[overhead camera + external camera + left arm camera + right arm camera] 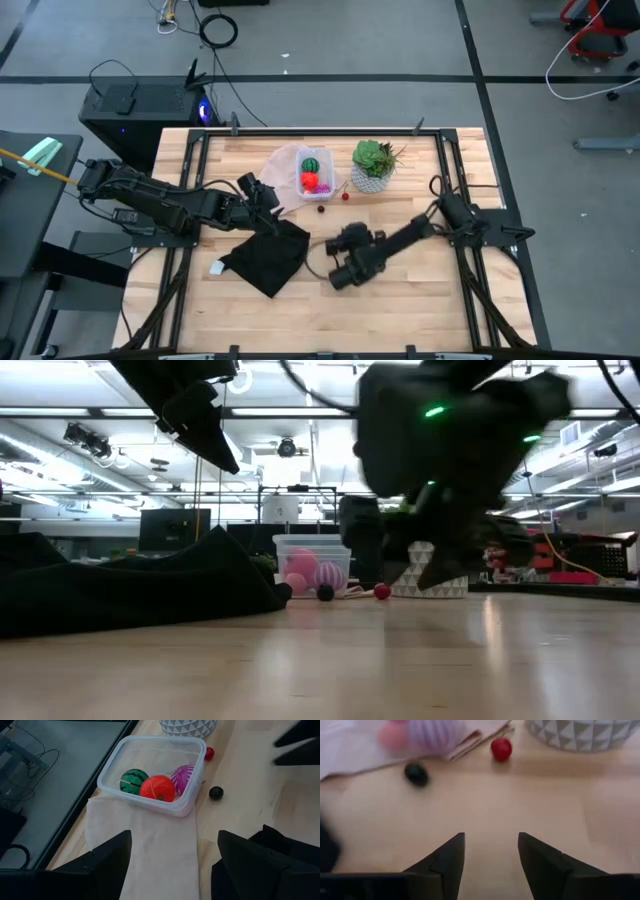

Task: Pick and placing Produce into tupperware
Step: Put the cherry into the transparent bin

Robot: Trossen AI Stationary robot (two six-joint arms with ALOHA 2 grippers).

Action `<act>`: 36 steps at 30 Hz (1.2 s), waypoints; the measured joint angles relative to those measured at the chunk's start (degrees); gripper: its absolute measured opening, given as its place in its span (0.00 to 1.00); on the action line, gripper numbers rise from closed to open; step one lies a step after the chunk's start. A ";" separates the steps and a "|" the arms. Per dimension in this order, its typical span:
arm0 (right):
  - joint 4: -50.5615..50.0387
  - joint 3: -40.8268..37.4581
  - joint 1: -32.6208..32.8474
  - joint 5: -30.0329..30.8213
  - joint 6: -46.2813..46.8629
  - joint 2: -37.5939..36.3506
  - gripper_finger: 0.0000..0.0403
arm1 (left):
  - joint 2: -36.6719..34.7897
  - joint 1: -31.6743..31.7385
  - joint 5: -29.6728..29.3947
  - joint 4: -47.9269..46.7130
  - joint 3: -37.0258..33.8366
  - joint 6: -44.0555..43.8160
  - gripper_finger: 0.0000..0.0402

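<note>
wooden table (400, 300) bears black cloth (268, 256), pot (371, 180), sheet (150, 850).

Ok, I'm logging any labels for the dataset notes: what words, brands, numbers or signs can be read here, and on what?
None can be read in any view.
The tupperware, the produce in it and the plant pot show no lettering; the pot bears only a triangle pattern.
Things in the room behind are too blurred to tell.

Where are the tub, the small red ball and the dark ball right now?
tub (111, 769), left wrist view, its near rim.
small red ball (501, 748), right wrist view, its middle.
dark ball (416, 774), right wrist view, its middle.
</note>
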 joint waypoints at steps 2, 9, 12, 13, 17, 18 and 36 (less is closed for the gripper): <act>0.22 -0.01 -2.47 -0.20 -1.66 -0.03 0.50 | 0.00 0.00 0.00 0.33 0.00 -0.02 0.75; 4.25 -0.02 -8.90 -2.03 -6.37 -0.01 0.58 | 0.00 0.39 -0.17 1.11 0.00 0.07 0.75; 6.72 -0.02 -10.44 -2.83 -9.40 0.15 0.59 | 0.00 0.38 -0.20 1.09 0.01 0.09 0.75; 7.47 -0.02 -10.84 -3.00 -10.23 0.15 0.59 | 0.00 0.37 -0.19 1.07 0.00 0.12 0.75; 7.81 -0.02 -11.29 -3.02 -11.51 0.15 0.58 | 0.00 0.37 -0.17 1.02 0.00 0.16 0.75; 7.85 -0.02 -11.24 -3.19 -11.53 0.15 0.58 | 0.00 0.37 -0.20 1.02 0.00 0.16 0.75; 1.01 -0.06 -8.13 -2.95 -3.35 0.19 0.57 | -0.02 0.37 -0.17 1.49 0.01 5.19 0.75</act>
